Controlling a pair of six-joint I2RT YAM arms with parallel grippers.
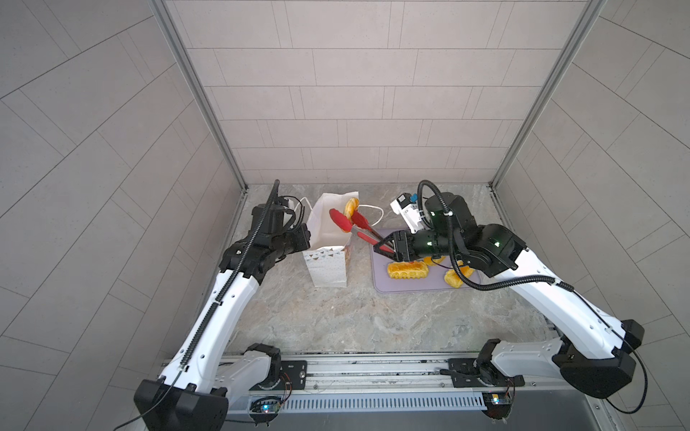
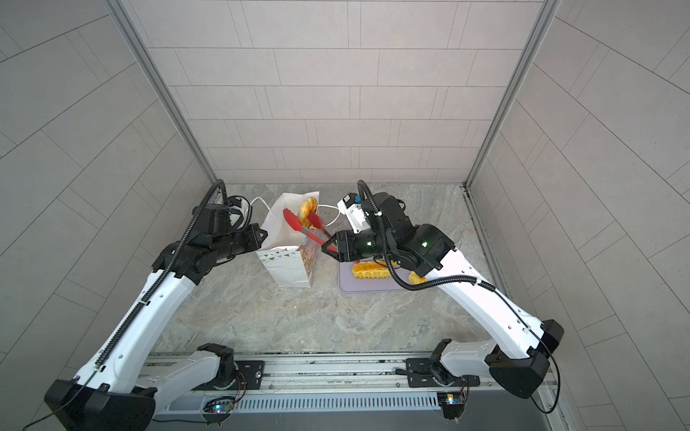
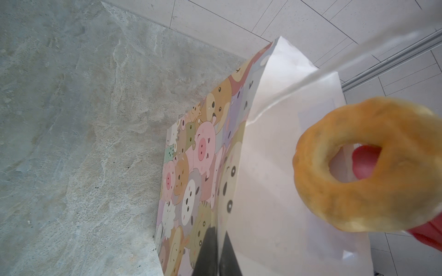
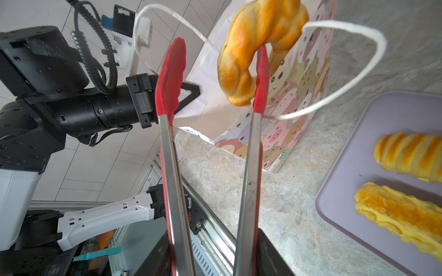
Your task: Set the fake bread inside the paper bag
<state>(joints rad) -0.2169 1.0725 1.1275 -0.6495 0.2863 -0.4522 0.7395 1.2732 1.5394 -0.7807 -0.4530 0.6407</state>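
Note:
The paper bag (image 1: 328, 261) (image 2: 287, 266) stands upright on the marble table, white with cartoon animal faces (image 3: 191, 167) (image 4: 299, 95). My left gripper (image 1: 306, 239) (image 2: 261, 239) (image 3: 217, 251) is shut on the bag's top edge. My right gripper (image 1: 384, 250) (image 2: 330, 248) (image 4: 215, 258) is shut on red-tipped metal tongs (image 1: 358, 227) (image 2: 310, 231) (image 4: 172, 143), whose arms are spread. A ring doughnut of fake bread (image 1: 351, 207) (image 2: 308, 209) (image 3: 368, 167) (image 4: 258, 47) hangs on one tong tip over the bag's mouth. The other tip stands apart from it.
A lilac tray (image 1: 422, 287) (image 2: 347, 285) (image 4: 346, 179) lies right of the bag under my right arm. It carries ridged loaves (image 1: 407, 270) (image 2: 369, 270) (image 4: 406, 162) and a bun (image 1: 453, 278). The bag's cord handle (image 4: 358, 71) loops beside the tongs. Walls close in behind and on both sides.

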